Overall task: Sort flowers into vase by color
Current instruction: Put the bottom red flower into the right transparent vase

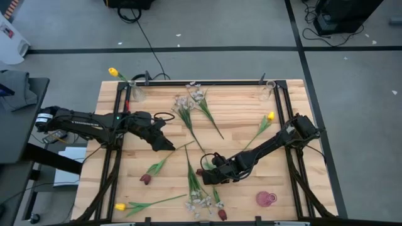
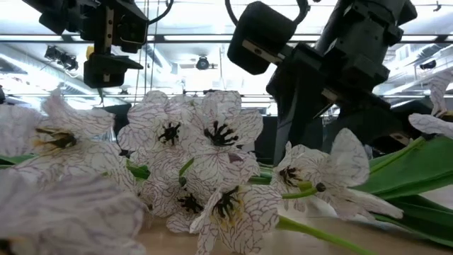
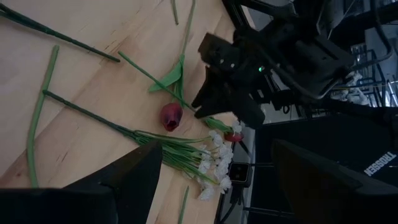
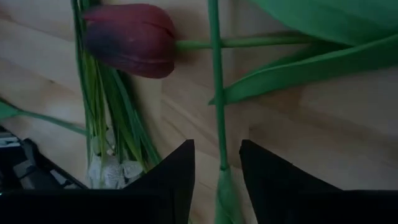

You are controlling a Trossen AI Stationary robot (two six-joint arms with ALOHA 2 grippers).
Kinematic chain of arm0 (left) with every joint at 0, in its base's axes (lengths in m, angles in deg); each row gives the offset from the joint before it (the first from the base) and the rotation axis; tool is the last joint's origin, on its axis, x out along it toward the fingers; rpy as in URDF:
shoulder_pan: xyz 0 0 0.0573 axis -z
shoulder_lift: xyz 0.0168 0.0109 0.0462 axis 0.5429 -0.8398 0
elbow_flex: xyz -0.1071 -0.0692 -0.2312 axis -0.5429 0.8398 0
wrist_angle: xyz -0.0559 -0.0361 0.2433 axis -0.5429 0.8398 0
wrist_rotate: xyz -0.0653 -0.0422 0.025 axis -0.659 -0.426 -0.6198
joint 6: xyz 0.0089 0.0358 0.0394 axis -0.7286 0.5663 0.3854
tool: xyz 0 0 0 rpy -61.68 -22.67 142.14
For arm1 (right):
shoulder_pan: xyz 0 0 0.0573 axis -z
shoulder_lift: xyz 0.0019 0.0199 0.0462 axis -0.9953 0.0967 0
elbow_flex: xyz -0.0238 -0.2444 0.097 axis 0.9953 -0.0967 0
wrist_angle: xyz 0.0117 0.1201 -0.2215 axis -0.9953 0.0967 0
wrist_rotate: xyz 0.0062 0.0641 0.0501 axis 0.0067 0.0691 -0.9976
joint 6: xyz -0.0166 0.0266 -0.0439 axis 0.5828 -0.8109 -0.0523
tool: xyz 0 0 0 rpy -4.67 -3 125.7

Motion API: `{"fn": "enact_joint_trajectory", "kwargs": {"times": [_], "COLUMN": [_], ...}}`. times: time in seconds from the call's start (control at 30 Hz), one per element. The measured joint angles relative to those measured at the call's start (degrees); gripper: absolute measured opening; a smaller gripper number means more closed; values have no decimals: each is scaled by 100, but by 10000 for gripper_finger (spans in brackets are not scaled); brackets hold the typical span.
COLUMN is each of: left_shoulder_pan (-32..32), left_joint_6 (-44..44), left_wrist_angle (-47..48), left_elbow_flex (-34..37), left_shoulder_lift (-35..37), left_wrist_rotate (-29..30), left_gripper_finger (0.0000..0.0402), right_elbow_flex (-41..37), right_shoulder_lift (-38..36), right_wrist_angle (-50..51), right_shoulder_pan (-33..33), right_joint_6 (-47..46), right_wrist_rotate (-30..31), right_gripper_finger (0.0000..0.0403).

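Right gripper (image 4: pixel 216 180) hangs low over a green stem (image 4: pixel 216 93) beside a dark red tulip (image 4: pixel 130 38), jaws apart astride it; left gripper (image 1: pixel 168 145) waits mid-counter, jaws wide apart.

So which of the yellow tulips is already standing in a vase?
The yellow tulip at the table's far left corner: its stem goes into the clear vase. The other two yellow tulips lie flat on the table.

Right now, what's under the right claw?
A green stem runs between the right claw's fingers on the wooden table, a dark red tulip just ahead. The fingers hide the table directly beneath them.
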Motion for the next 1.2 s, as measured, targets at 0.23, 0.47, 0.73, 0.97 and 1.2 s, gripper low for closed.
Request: {"fn": "enact_joint_trajectory", "kwargs": {"times": [0.23, 0.47, 0.73, 0.97, 1.2], "left_shoulder_pan": [-2, -2, -24, -38, -39], "left_joint_6": [-17, -13, 21, 1832, 3231], "left_wrist_angle": [0, 48, -190, -2883, -4706], "left_elbow_flex": [2, 2, 6, 6, -22], "left_shoulder_lift": [-1, -2, -2, -2, 2], "left_wrist_rotate": [-1, -3, -119, -471, 1], "left_gripper_finger": [308, 308, 308, 308, 308], "right_elbow_flex": [47, 105, 94, 94, 96], "right_shoulder_lift": [152, 187, 165, -767, -2042], "right_wrist_angle": [-76, 108, -62, 629, 973], "right_shoulder_pan": [14, 80, 109, 125, 263], "right_joint_6": [-183, -68, 79, 305, -24], "right_wrist_rotate": [9, -36, -316, -749, -1246], "right_gripper_finger": [134, 50, 7, 5, 3]}}
